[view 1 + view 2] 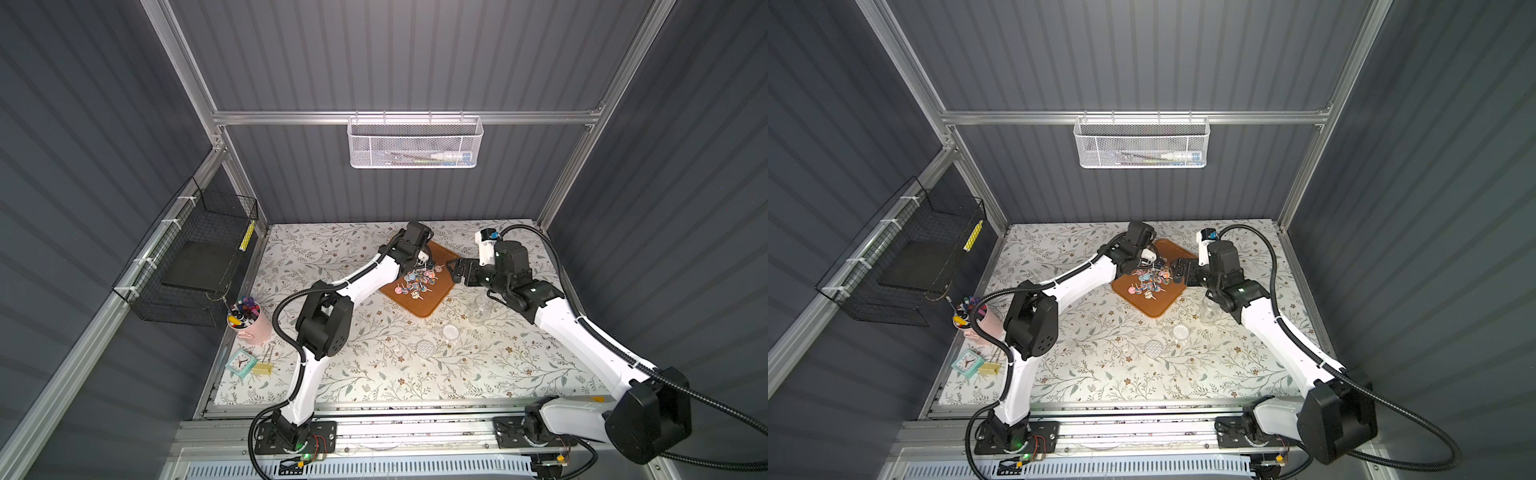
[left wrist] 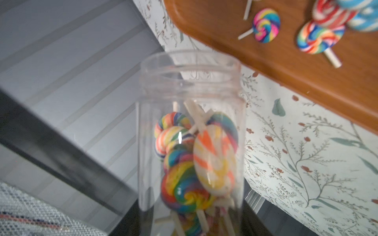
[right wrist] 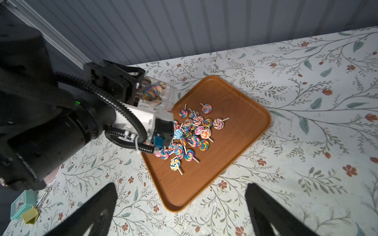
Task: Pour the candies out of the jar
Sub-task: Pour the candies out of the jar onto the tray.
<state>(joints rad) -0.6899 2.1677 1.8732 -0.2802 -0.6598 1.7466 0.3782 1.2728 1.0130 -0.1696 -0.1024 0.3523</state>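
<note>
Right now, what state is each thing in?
jar: lid off, tipped sideways, mouth toward the tray
candies: most piled on the tray, some inside the jar
tray: flat on the table, holding candies
left gripper: shut on the jar
right gripper: open, empty, beside the tray
second jar: upright on the table, looks empty

Both top views look steeply down from above the near edge over the whole table (image 1: 374, 374). The left wrist view, blurred, seems close behind the jar (image 2: 190, 81). The right wrist view faces left over the tray (image 3: 235, 98), shared by all.
</note>
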